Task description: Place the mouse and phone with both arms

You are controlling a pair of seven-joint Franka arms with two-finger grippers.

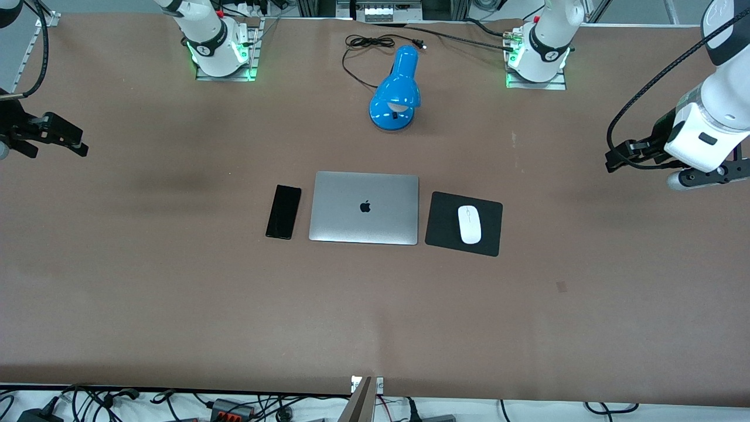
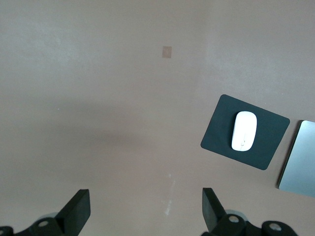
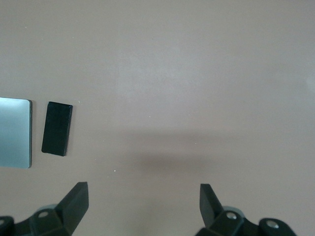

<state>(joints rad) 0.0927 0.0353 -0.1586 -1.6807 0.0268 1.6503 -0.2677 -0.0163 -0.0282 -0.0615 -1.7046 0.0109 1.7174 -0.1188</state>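
Observation:
The white mouse (image 1: 469, 224) lies on a black mouse pad (image 1: 445, 234) beside the closed silver laptop (image 1: 364, 207), toward the left arm's end. The black phone (image 1: 283, 211) lies flat beside the laptop, toward the right arm's end. My left gripper (image 1: 616, 159) is open and empty, up in the air over bare table at the left arm's end. Its wrist view shows the mouse (image 2: 244, 130) well away from its open gripper (image 2: 146, 206). My right gripper (image 1: 75, 140) is open and empty over bare table at the right arm's end. Its wrist view shows the phone (image 3: 57, 128) away from its open gripper (image 3: 144, 201).
A blue desk lamp (image 1: 396, 91) with a black cord lies between the two bases, farther from the front camera than the laptop. The brown table (image 1: 176, 293) is wide, with cables along its near edge.

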